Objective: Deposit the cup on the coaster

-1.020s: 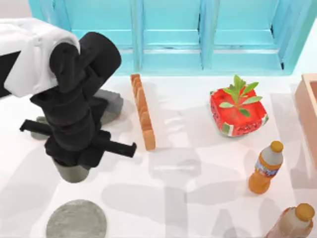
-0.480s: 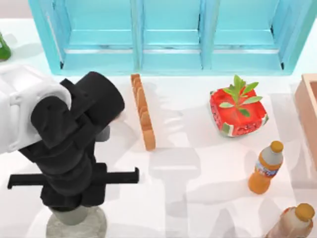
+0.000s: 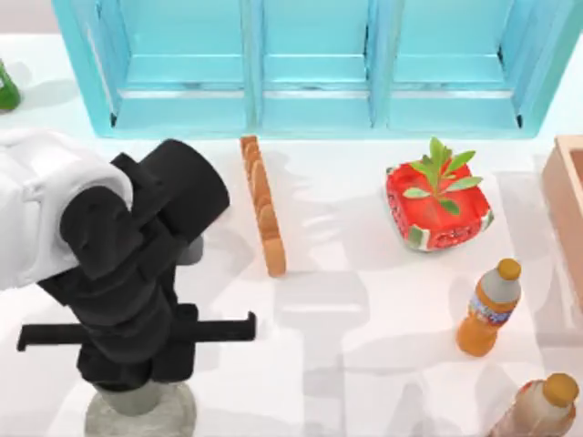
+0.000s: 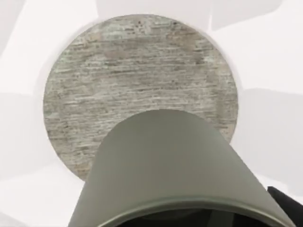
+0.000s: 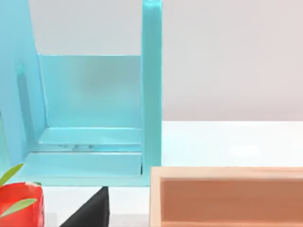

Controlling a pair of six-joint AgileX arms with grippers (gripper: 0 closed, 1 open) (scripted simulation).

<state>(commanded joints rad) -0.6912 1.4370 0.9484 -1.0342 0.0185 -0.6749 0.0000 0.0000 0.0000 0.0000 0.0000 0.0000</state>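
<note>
Since half a second ago, almost nothing has shifted: the left arm remains at the table's front left, pointing straight down, its black wrist above the left gripper (image 3: 137, 387). The fingers clamp the cup (image 3: 135, 398). The cup is plain dull grey-green, rounded, flaring toward the wrist camera. It sits directly over the coaster (image 4: 142, 75), a mottled grey stone disc; contact between them is unclear. The coaster's front edge is cut off in the top view.
</note>
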